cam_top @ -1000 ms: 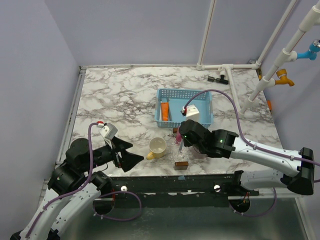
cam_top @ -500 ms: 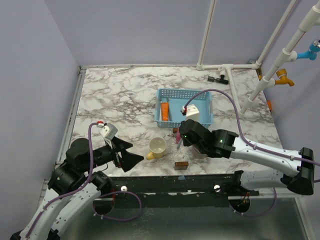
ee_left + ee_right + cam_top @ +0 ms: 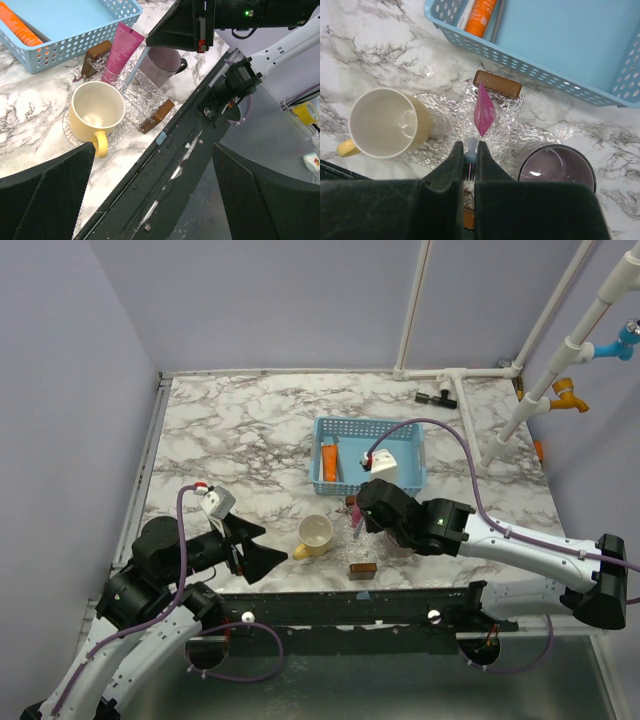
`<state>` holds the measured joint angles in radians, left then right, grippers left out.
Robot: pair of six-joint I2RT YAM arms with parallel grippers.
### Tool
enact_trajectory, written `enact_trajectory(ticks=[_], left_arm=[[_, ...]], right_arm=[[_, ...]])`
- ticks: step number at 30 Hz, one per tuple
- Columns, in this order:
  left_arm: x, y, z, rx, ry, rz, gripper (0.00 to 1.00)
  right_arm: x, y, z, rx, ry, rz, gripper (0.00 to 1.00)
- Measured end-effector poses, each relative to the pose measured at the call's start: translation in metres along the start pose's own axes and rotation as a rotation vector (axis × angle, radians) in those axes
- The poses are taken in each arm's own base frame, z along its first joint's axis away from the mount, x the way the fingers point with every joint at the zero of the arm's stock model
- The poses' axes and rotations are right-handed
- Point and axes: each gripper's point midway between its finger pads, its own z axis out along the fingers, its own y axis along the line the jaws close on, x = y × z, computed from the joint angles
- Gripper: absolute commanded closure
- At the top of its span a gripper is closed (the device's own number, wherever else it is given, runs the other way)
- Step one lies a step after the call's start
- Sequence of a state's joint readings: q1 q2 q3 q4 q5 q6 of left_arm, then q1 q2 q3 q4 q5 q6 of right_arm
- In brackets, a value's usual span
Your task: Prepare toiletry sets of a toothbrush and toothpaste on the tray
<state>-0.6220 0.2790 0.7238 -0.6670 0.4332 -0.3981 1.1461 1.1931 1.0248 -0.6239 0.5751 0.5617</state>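
**top view.** marble table (image 3: 230, 430), with the left arm entering from the lower left of the frame and the right arm from the right side.

**right gripper** (image 3: 469, 156), lower centre of its wrist view: the jaws are drawn almost together and pinch a pale blue toothbrush (image 3: 470, 146) between the fingertips. in the left wrist view the brush appears at upper centre as a thin blue stick, slanting from this gripper down toward the tray (image 3: 502, 125). whether its lower end touches the tray cannot be told.

**tray.** clear textured glass at the centre of the right wrist view, just below the blue basket (image 3: 560, 85). a brown handle (image 3: 497, 84) sits at its upper end, and the matching one at the lower end is mostly hidden by the fingers.

**toothpaste tube** (image 3: 484, 112): pink, standing at a lean on the tray. seen from above, it runs from the upper handle toward the fingertips, and its narrow end is just beside the brush.

**other items.**
- yellow mug (image 3: 385, 122), left of the tray: upright, empty, standing on a clear textured piece that meets the tray.
- dark purple cup (image 3: 556, 172), lower right of the same view: upright, just beside the tray.
- orange tube (image 3: 482, 15): lying inside the basket along its left wall, at the top of the frame.

**left gripper** (image 3: 153, 150): the jaws are spread wide with nothing between them. its black fingers (image 3: 45, 200) fill the lower corners of its wrist view. in the top view it sits at lower left over the front edge of the table, with its tips near the mug's handle and apart from the tray.
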Motion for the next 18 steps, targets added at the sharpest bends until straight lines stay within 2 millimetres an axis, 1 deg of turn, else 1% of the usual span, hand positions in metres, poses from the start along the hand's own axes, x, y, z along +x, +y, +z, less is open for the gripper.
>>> enact_trajectory(ticks=[18], left_arm=[[0.0001, 0.0002, 0.0001, -0.001, 0.000, 0.000, 0.01]], right_arm=[[0.0040, -0.0072, -0.0069, 0.012, 0.019, 0.001, 1.00]])
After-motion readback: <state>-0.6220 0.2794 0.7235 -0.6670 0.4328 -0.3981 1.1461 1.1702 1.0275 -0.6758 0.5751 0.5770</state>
